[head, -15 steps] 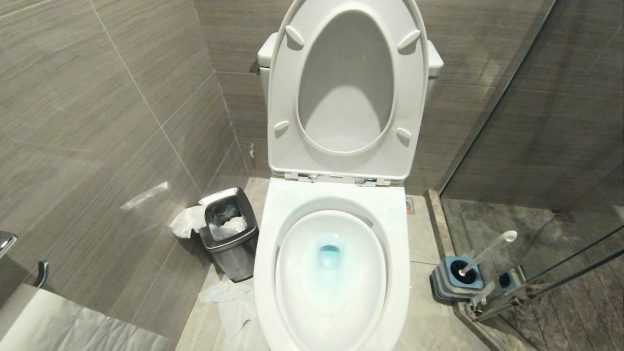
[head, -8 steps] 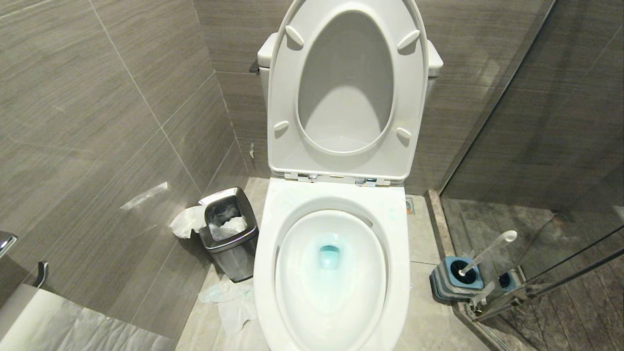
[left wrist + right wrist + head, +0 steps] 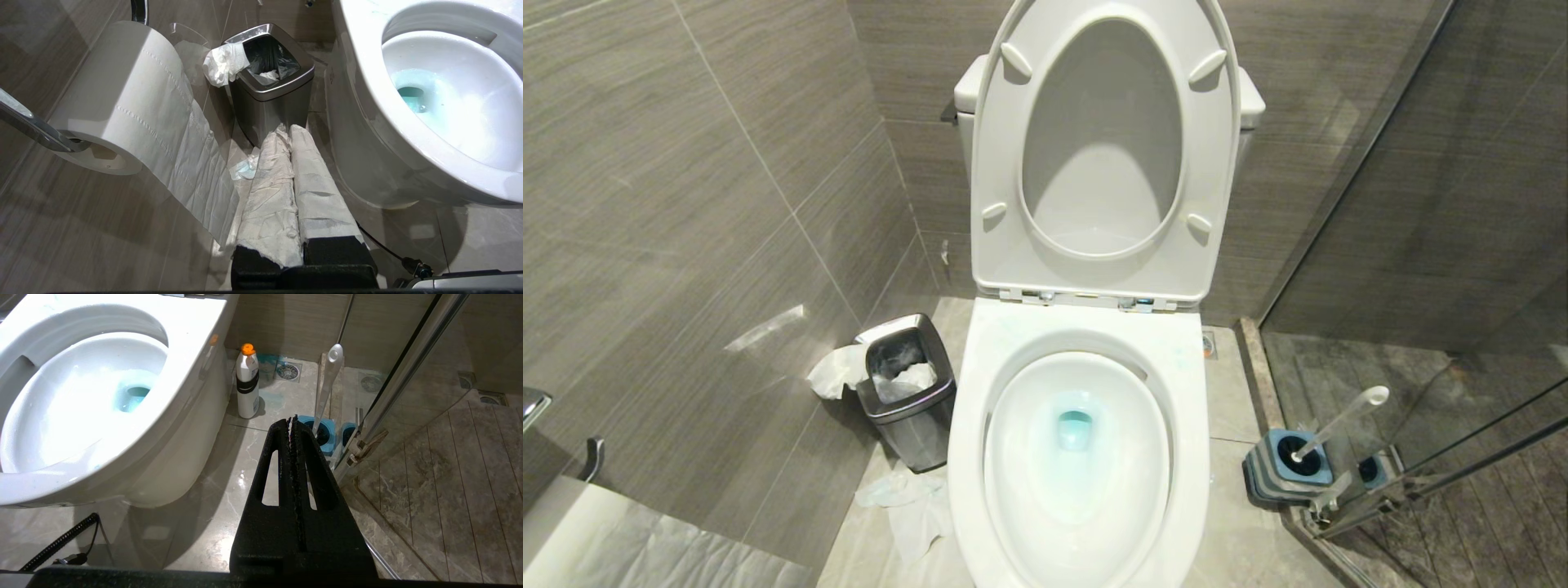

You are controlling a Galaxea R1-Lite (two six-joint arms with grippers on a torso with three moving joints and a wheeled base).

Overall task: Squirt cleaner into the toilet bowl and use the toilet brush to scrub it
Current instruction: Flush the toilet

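Observation:
The white toilet bowl point(image 3: 968, 425) stands with its seat and lid raised, and teal-blue cleaner point(image 3: 1075, 429) tints the water at its drain. To its right the toilet brush point(image 3: 1339, 420) leans in a blue-topped holder point(image 3: 1282, 469); only its white handle shows, the bristles are hidden. Neither gripper is in the head view. My left gripper point(image 3: 288, 128), its fingers wrapped in white paper, is shut and empty, low beside the bowl's left side point(image 3: 367, 81). My right gripper point(image 3: 292, 418), black, is shut and empty, pointing toward the brush point(image 3: 327, 384) and holder point(image 3: 325, 430).
A steel waste bin point(image 3: 907, 392) with tissue stands left of the toilet, with paper scraps point(image 3: 903, 502) on the floor. A toilet paper roll point(image 3: 122, 94) hangs on the left wall. A white orange-capped bottle point(image 3: 247, 381) stands by the bowl's right side. A glass shower door point(image 3: 408, 363) borders the holder.

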